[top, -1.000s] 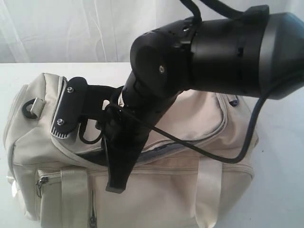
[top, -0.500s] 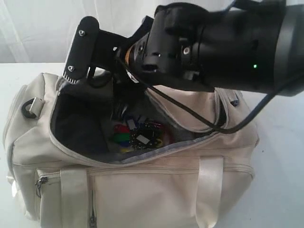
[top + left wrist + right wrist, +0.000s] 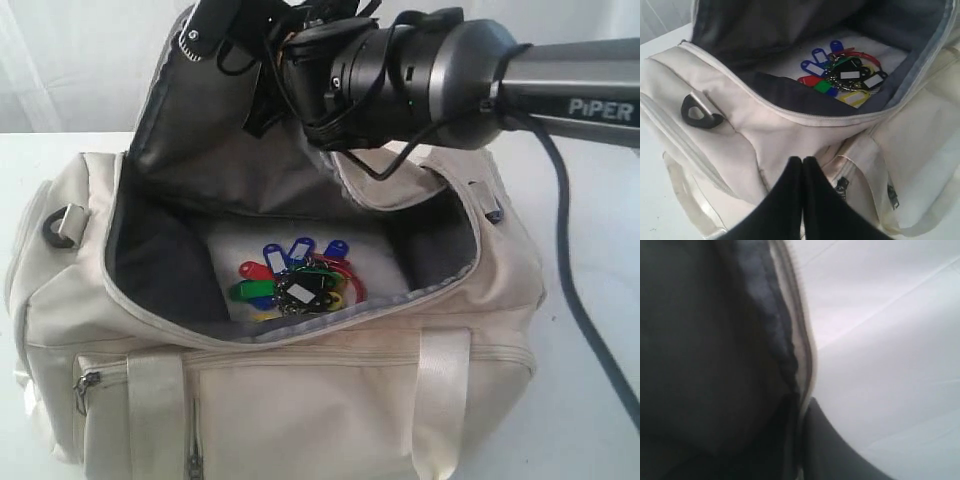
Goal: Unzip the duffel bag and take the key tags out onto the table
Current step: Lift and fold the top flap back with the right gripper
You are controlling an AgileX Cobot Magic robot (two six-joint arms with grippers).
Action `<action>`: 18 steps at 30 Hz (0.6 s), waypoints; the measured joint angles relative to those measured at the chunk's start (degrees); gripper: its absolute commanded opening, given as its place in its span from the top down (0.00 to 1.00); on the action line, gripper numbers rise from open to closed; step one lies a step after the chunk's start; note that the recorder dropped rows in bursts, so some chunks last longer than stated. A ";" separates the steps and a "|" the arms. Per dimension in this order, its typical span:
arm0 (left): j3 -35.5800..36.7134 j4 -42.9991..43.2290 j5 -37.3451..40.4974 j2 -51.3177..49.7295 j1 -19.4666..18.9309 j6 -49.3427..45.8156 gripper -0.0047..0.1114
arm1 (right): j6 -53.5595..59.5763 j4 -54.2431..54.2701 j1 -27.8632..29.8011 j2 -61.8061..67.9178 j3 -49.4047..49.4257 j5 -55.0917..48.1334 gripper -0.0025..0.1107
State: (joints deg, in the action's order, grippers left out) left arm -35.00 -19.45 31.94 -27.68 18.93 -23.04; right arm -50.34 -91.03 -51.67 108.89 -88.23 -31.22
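Cream duffel bag flap clamped high in right claw, key tags exposed, left claw together.

bright, soft light; blurred right-wrist closeup

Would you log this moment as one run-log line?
duffel bag: unzipped | right gripper: shut on top flap, raised | left gripper: shut, empty, outside bag | key tags: inside bag
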 measured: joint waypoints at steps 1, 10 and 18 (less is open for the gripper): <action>0.15 0.00 -0.04 0.00 0.70 -0.13 0.96 | 0.00 -0.61 0.62 0.83 -1.10 0.10 0.98; 0.24 1.05 -0.42 0.00 4.03 -1.42 0.96 | -0.22 -2.56 5.28 3.80 -6.52 3.13 0.51; 0.24 1.25 -0.42 0.00 4.29 -1.42 0.96 | -0.22 -3.34 6.03 4.95 -6.83 -2.80 0.33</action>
State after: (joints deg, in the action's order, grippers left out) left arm -34.77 -18.20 31.52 -27.68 23.21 -24.45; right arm -50.56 -94.37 -45.63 113.84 -95.06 -34.02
